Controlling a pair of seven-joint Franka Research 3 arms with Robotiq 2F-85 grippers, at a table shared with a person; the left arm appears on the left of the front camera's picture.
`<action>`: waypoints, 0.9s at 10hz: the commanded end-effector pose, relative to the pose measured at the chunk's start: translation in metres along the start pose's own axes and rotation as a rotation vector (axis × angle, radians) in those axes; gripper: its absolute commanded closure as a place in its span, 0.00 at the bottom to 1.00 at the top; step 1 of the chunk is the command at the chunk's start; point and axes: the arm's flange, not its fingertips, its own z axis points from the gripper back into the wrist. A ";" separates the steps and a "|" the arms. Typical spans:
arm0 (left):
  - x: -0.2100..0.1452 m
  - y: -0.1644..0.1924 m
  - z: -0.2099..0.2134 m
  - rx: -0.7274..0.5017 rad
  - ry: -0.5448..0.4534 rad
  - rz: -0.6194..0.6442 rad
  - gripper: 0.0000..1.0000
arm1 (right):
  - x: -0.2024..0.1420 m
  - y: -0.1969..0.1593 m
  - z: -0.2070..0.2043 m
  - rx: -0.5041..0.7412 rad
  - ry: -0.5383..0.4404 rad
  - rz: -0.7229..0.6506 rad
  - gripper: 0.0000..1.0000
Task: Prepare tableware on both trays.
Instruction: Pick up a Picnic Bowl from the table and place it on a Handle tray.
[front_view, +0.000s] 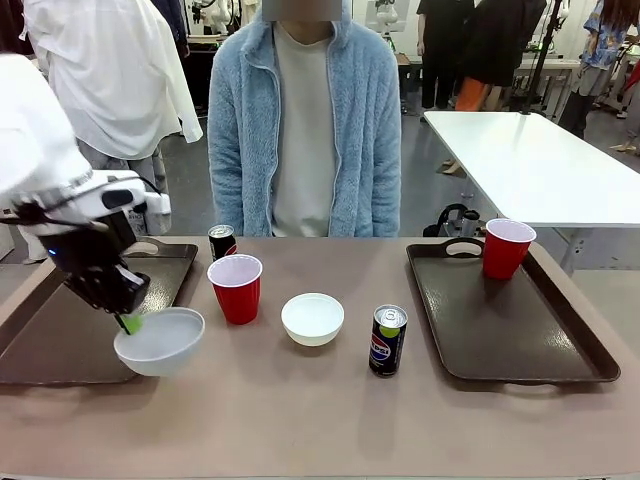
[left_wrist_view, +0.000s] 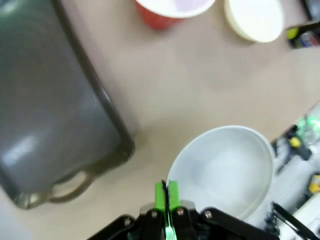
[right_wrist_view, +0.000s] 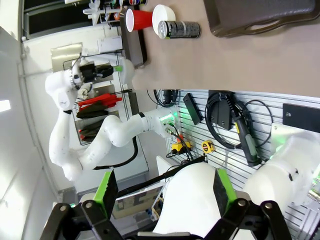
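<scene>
My left gripper (front_view: 128, 322) is shut on the left rim of a white bowl (front_view: 160, 342), which tilts slightly by the right front corner of the left tray (front_view: 40, 340). The left wrist view shows the green pads (left_wrist_view: 172, 192) pinching that bowl's (left_wrist_view: 225, 170) rim beside the tray (left_wrist_view: 45, 115). A red cup (front_view: 236, 288), a second bowl (front_view: 312, 318) and a Pepsi can (front_view: 388, 340) stand mid-table. Another can (front_view: 221, 242) stands behind the cup. The right tray (front_view: 510, 330) holds a red cup (front_view: 507, 248). My right gripper (right_wrist_view: 165, 187) is open and holds nothing, away from the table.
A person in a light blue fleece (front_view: 300, 130) stands at the far edge of the table. A white table (front_view: 540, 160) stands behind on the right. Bare tabletop lies along the front edge between the trays.
</scene>
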 end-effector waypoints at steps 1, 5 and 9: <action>-0.010 -0.002 0.025 -0.006 -0.053 -0.009 1.00 | 0.000 0.000 -0.001 0.004 0.009 -0.013 0.00; -0.009 -0.003 0.020 0.000 -0.030 -0.006 1.00 | 0.000 0.000 -0.001 0.004 0.009 -0.013 0.00; 0.006 0.056 0.029 -0.004 -0.169 0.091 0.97 | 0.000 0.000 -0.001 0.004 0.009 -0.013 0.00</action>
